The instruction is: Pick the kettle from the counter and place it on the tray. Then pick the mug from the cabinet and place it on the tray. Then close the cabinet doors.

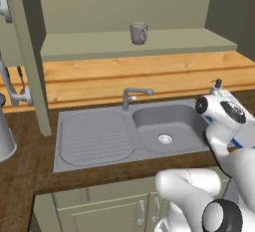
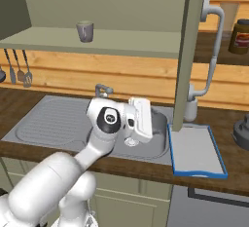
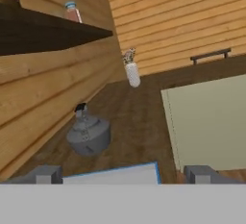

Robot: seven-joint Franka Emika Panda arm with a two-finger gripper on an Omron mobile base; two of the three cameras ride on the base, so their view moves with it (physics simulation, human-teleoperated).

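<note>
Above the sink [image 2: 58, 123], the arm's hand hangs over the basin's right side, turned toward the right end of the counter [image 2: 233, 172]. Seen from the hand view, the pincer [image 3: 122, 174] is spread wide: its two grey fingertips [image 3: 45, 174] rise at the bottom corners, well apart, with nothing between them and touching nothing. Just beyond the tips lies the far edge of the tray [image 3: 115, 174], white with a blue rim; in the right base view the tray [image 2: 197, 150] lies flat on the counter just right of the sink, bare on top. The kettle [image 3: 88, 134], grey and squat with a dark knob, stands upright on the dark counter beyond the tray, close to the wooden wall; its edge also shows at the far right of the right base view [image 2: 241, 132]. The mug [image 1: 139, 33] stands upright on the cabinet shelf [image 1: 149, 44] above the sink, well apart from the hand. Both cabinet doors [image 2: 187, 50] stand open, one seen edge-on beside the tray. A faucet [image 1: 133, 95] rises behind the sink. Farther along the counter stands a pale vase [image 3: 132, 73], and a jar [image 3: 72, 11] sits on a dark wall shelf.
</note>
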